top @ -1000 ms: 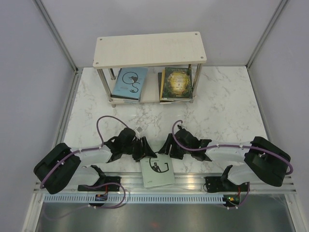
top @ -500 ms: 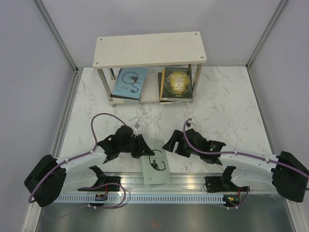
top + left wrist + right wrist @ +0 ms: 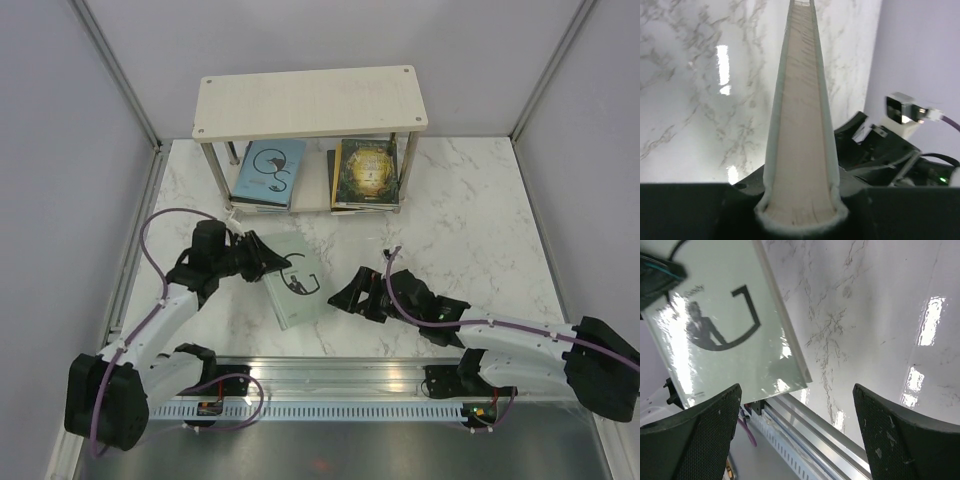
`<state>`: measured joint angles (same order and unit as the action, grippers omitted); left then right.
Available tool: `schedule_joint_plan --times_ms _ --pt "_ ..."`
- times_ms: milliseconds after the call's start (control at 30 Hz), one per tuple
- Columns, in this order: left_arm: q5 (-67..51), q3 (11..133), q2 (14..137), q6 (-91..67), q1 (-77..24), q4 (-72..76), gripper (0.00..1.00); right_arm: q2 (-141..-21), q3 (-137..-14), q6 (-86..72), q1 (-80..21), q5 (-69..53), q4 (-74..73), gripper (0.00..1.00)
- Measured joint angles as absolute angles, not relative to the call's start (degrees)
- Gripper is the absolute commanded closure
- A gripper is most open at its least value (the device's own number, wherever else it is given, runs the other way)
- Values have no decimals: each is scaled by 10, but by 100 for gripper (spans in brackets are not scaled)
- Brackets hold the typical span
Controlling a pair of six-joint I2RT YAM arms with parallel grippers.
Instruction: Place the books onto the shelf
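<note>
One book in hand: grey book, centre of the top view, pinched at its left edge by the left claw and tilted, seemingly clear of the table, probably for the trip to the shelf.
Right claw: spread wide just right of the book, not touching it; it looks ready for a second grip.
Shelf: top of frame; pale blue book and dark book lie flat on its lower board.
Left wrist view: page edges run straight out between the jaws, so the pinch looks square.
</note>
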<state>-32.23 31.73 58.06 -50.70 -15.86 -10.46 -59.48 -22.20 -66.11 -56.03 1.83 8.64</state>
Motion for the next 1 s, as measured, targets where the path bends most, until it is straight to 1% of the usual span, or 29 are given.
schedule_joint_plan --times_ms 233,433,633,733,833,867,933,967,1000 --pt "-404 341 567 -500 -131 -67 98 -676 -220 -670 -560 -11 219 5" --pt "-455 309 562 -532 -110 23 98 -713 -227 -686 -560 -39 310 5" --pt "-512 268 576 -607 -92 142 98 -718 -207 -707 -560 -58 383 10" --pt "-536 260 602 -635 -91 195 98 -712 -189 -714 -560 -63 413 15" --pt "-552 258 617 -649 -91 222 98 -697 -178 -717 -560 -63 426 32" --pt "-559 258 620 -650 -91 227 98 -691 -176 -718 -560 -63 429 44" --pt "-565 258 620 -649 -91 229 98 -680 -176 -717 -561 -65 434 57" --pt "-568 258 620 -649 -90 227 98 -675 -175 -716 -561 -67 437 67" --pt "-572 258 622 -649 -89 228 98 -671 -175 -716 -561 -69 441 72"
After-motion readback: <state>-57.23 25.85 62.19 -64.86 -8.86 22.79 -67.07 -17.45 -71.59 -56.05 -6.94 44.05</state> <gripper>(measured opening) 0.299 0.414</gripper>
